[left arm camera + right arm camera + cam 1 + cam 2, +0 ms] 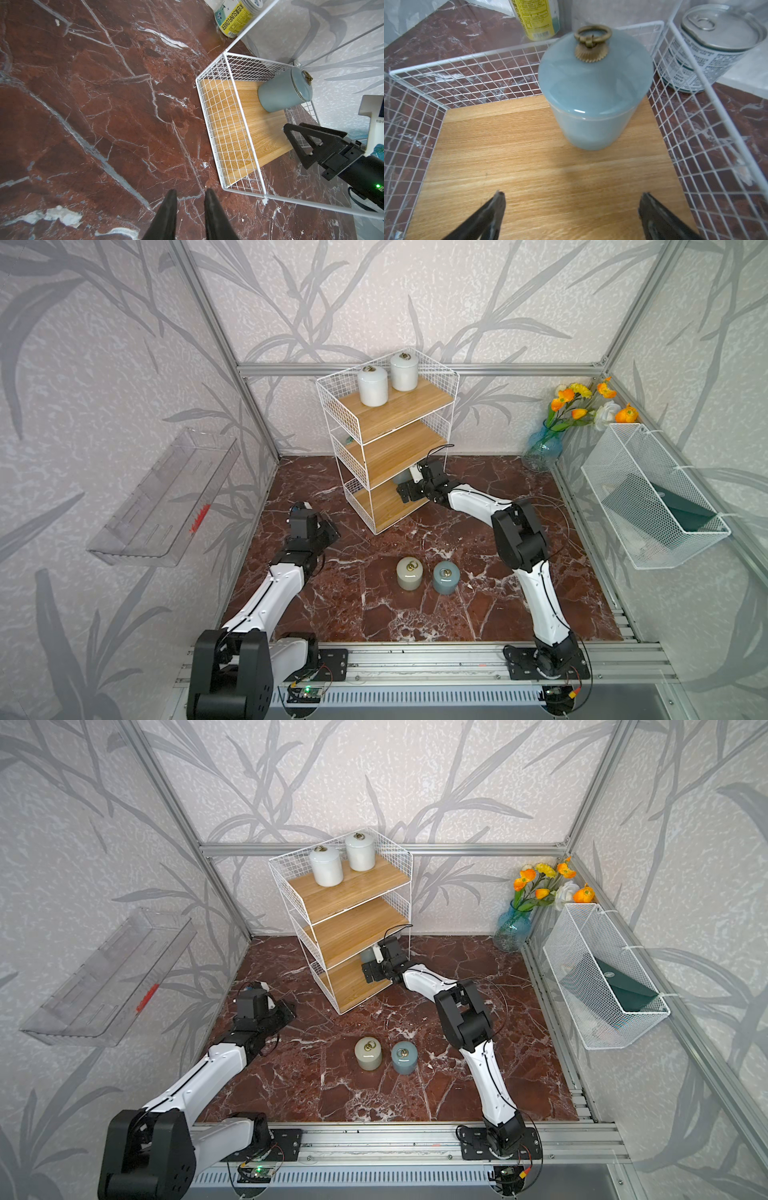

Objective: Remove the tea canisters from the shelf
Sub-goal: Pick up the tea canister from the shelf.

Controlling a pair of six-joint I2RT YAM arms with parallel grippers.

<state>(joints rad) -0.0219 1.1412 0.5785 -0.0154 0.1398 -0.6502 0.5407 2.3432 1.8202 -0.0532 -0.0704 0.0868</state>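
Currently a blue-grey canister stands upright on the bottom board of the shelf, toward a back corner and just beside the wire side wall. The right hand is inside that tier with its fingers spread wide, short of the canister and holding nothing. Several things could go wrong: a finger might catch the mesh, shove the light shelf, or push the glossy jar against the wire instead of straddling it. The lid may also be loose, and the board overhead leaves little room to lift. Two white canisters stand on the top tier. A beige canister and a second blue-grey canister stand on the surface. The left hand hovers over bare surface, fingers a narrow gap apart, empty. In both top views the right arm and middle board hide most of the shelved canister, and the right wrist view blurs it.
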